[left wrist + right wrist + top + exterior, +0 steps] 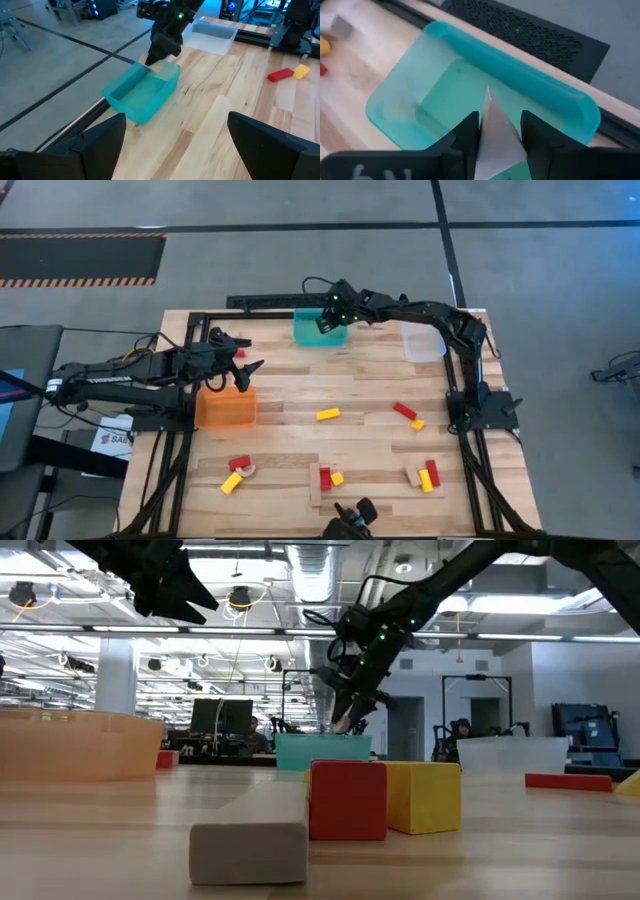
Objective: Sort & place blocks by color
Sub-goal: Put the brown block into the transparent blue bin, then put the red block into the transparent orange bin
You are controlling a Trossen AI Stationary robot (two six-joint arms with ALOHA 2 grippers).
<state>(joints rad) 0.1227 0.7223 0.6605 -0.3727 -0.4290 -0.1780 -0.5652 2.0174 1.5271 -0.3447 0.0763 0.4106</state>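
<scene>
right pincer (501, 135): grasping a pale wood block (495, 137) | teal bin (470, 95): right under it | left pincer (175, 137): wide, holding nothing, over orange bin (225, 408) | other blocks (328, 414): far off on table (300, 395)

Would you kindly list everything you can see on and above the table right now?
Teal bin: one, teal, far edge of the table.
Clear bin: one, clear, right of the teal bin.
Orange bin: one, orange, left side.
Red blocks: five, red, four scattered across the middle and near part, one at the far left.
Yellow blocks: six, yellow, one alone mid-table, the others beside red ones.
Pale wood blocks: four, pale, three in the near clusters, one at the far left.
Held block: one, pale wood, above the teal bin.
Right tool: one, dark, gripping the held block.
Left tool: one, dark, open, above the orange bin.
</scene>
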